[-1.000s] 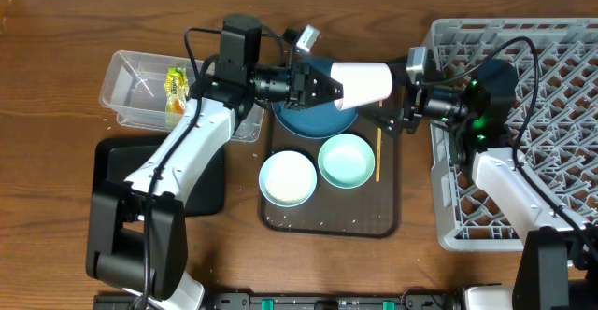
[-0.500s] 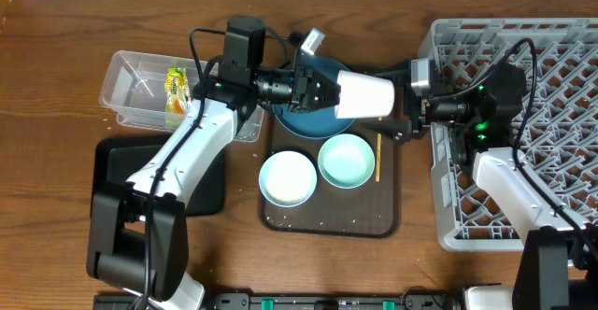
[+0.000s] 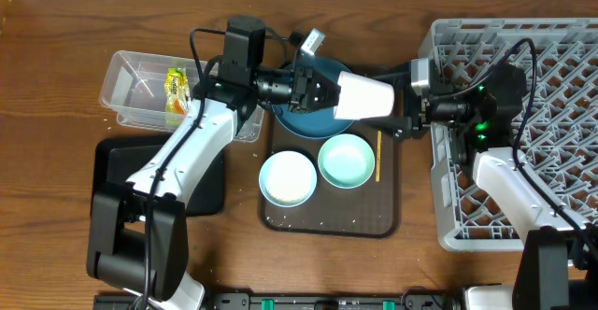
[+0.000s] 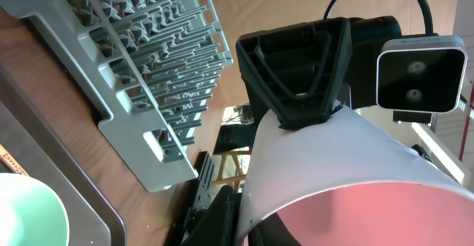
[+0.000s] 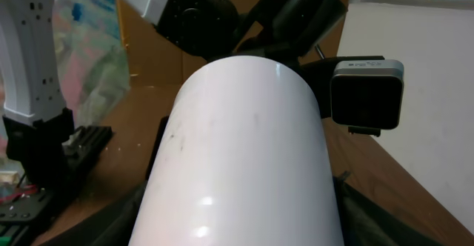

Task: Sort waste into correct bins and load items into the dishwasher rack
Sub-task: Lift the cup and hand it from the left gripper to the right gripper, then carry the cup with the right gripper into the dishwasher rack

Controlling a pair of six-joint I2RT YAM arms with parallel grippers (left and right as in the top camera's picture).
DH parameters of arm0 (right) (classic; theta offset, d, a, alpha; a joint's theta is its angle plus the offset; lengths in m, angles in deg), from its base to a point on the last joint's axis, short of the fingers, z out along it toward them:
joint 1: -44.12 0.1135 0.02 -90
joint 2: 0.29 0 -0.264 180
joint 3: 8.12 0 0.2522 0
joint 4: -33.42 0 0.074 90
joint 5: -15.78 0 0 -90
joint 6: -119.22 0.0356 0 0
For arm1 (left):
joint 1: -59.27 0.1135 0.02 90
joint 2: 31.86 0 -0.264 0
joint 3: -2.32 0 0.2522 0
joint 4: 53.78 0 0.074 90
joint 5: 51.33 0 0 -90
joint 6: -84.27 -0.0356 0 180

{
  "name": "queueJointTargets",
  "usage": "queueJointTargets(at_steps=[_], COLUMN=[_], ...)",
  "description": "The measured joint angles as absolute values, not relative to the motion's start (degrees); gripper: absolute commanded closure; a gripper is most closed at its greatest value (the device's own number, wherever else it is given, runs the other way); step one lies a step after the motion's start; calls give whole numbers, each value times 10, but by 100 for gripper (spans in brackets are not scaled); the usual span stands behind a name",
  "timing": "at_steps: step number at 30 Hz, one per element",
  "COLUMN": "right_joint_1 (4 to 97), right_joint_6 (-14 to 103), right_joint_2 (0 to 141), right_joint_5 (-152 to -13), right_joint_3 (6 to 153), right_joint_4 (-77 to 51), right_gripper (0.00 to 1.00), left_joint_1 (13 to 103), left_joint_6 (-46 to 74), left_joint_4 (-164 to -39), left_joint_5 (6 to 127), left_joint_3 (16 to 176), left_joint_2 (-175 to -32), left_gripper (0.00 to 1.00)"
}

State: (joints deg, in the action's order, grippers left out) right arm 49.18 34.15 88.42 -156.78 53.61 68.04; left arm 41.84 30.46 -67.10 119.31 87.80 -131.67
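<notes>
The small cup, white outside and pink inside, lies on its side in the air over the dark-blue dish. My left gripper is shut on its rim, one finger inside and one outside, as the left wrist view shows. My right gripper comes from the rack side. Its fingers lie against both sides of the cup's closed end. The mint-green bowl, white bowl and wooden stick rest on the brown tray.
The grey dishwasher rack stands at the right under my right arm. At the left, the clear tub holds the yellow-green wrapper, and the black tray lies in front of it.
The cup has shifted slightly right and down with my left gripper. My right gripper's fingers have narrowed in around the cup's closed end.
</notes>
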Motion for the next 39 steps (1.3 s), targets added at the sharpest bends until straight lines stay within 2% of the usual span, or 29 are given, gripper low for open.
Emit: queueJointTargets(at_steps=[4, 6, 7, 10, 13, 19, 22, 27, 30, 33, 39], right_joint_1=[492, 492, 492, 492, 492, 488, 473, 434, 410, 391, 352], right_joint_6=[343, 344, 344, 345, 352, 378, 404, 431, 441, 446, 453], right_joint_2=[884, 884, 884, 884, 884, 884, 884, 884, 884, 884, 884], right_joint_5=[-1565, -1565, -1567, -1571, -1576, -1571, -1547, -1495, -1461, -1413, -1319], right_joint_3=[536, 536, 536, 536, 536, 536, 536, 536, 536, 536, 536], right_joint_4=[680, 680, 679, 679, 670, 610, 570, 517, 497, 494, 471], right_gripper=[42, 51, 51, 51, 51, 55, 63, 60, 64, 59, 75], left_joint_1=[418, 418, 418, 418, 418, 419, 426, 453, 474, 492, 516], left_joint_6=[304, 304, 304, 302, 292, 257, 228, 173, 140, 112, 62], left_joint_4=[-671, -671, -671, -671, -671, -697, -755, -880, -935, -976, -1025], left_joint_5=[1193, 1192, 1191, 1187, 1180, 1145, 1089, 947, 876, 816, 693], left_joint_3=[878, 878, 878, 878, 878, 878, 879, 879, 879, 879, 879], left_joint_2=[-1317, -1317, -1317, -1317, -1317, -1317, -1317, -1316, -1314, -1300, -1203], left_gripper=[90, 84, 83, 69, 62, 62, 61, 59, 59, 59, 55])
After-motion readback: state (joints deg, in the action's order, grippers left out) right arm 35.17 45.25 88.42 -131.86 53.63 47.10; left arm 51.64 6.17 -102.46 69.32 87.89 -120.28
